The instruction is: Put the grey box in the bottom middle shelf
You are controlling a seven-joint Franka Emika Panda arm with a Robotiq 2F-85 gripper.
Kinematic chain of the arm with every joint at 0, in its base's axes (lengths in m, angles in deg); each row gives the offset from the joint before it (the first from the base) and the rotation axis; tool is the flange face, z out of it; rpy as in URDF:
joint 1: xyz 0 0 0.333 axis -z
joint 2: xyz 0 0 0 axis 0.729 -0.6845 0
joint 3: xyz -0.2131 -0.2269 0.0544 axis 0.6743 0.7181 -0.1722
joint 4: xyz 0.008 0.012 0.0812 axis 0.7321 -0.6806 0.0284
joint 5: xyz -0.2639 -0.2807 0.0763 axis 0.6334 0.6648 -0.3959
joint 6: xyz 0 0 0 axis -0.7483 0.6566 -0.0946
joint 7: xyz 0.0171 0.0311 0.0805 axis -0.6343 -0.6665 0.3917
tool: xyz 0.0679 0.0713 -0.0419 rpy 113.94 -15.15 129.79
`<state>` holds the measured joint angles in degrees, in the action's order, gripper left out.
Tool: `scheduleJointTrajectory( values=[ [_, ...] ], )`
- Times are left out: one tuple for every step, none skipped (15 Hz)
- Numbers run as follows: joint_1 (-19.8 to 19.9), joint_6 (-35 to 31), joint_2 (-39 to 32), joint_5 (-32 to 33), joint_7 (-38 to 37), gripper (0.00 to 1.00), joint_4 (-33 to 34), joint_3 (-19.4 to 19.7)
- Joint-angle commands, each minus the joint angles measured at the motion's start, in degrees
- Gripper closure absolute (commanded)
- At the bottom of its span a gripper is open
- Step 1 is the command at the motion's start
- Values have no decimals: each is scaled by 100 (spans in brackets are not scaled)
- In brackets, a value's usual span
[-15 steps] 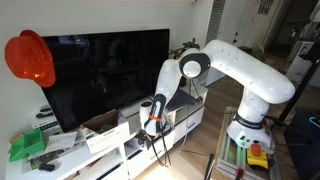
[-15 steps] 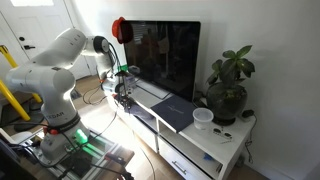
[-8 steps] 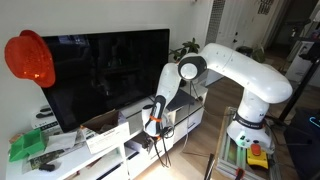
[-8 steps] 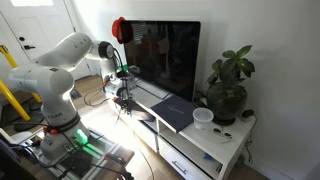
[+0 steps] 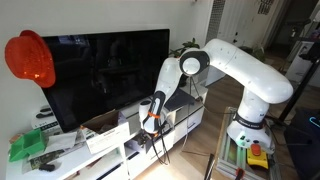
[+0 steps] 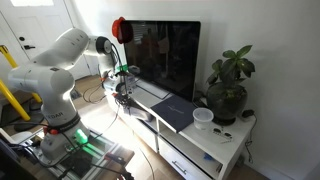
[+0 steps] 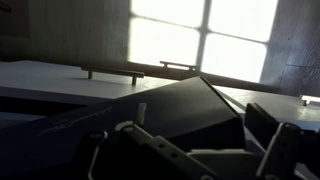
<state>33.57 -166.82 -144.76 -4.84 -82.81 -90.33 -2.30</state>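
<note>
The white arm's end effector (image 5: 152, 124) hangs low in the middle of the frame, just in front of the long white bench (image 6: 232, 131), with its jaws spread wide and nothing between them. In the wrist view a shadowed dark box (image 7: 190, 105) sits just ahead of the fingers (image 7: 100, 152); I cannot tell whether they touch it.

A flat dark object (image 6: 175, 112) lies on the bench top, right of centre, below the black television (image 6: 165, 60) and beside a white cup (image 6: 203, 118). Any lettering is too small to read.
</note>
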Motion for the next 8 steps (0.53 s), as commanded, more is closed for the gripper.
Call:
scheduleJointTrajectory(
  values=[
    [-34, -71, 948, 120, 258, 0, -862, -47],
    [-141, -39, 1107, 148, 232, 0, -967, 70],
    [-165, 21, 1223, 167, 241, 0, -1035, 114],
    [-216, 69, 1277, 174, 193, 0, -1055, 182],
    [-254, 98, 1317, 209, 183, 0, -1067, 254],
    [-230, 115, 1257, 238, 215, 0, -1021, 279],
    [-212, 170, 1207, 249, 215, 0, -995, 290],
    [-187, 178, 1181, 265, 241, 0, -1002, 274]
  ],
)
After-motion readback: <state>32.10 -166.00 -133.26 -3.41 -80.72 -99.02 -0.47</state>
